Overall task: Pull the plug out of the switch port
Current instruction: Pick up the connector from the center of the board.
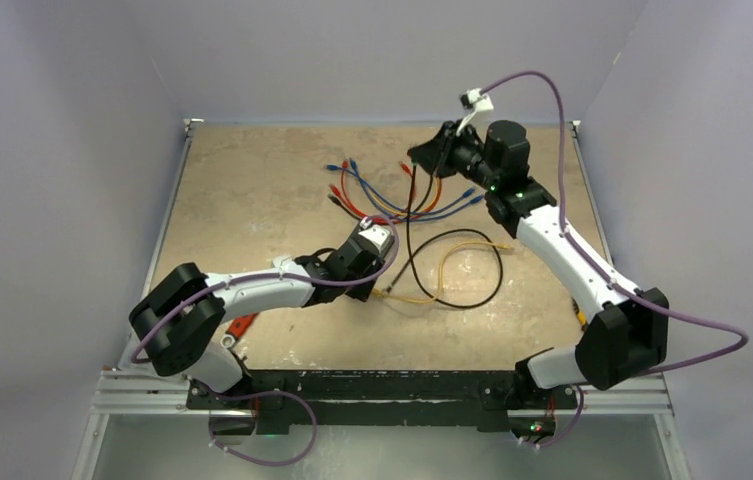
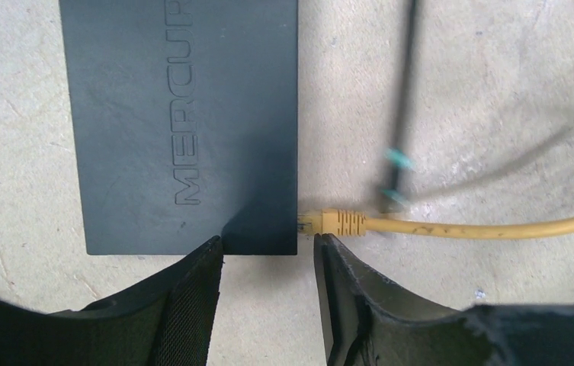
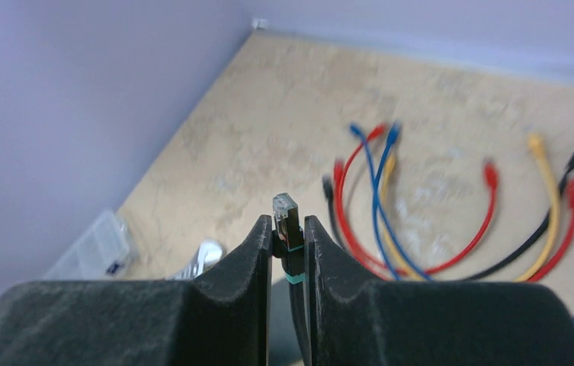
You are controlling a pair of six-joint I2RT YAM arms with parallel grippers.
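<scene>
The switch [image 2: 184,122], a flat matte black box with raised lettering, lies on the table in the left wrist view. A yellow plug [image 2: 333,221] on a yellow cable [image 1: 422,297] meets its right edge; I cannot tell whether it sits in a port. My left gripper [image 2: 267,242] is open, its fingers either side of the switch's near right corner, gripping nothing. From above, that left gripper [image 1: 364,255] covers the switch. At the back right, my raised right gripper [image 3: 289,221] is shut on a black plug [image 3: 285,210] with a clear tip and a teal band.
A bundle of red, blue and yellow cables [image 1: 392,195] lies at the table's back middle. A black cable [image 1: 482,290] loops beside the yellow one, and a blurred black cable with teal marks [image 2: 398,164] crosses near the switch. A clear plastic box [image 3: 93,248] stands by the wall.
</scene>
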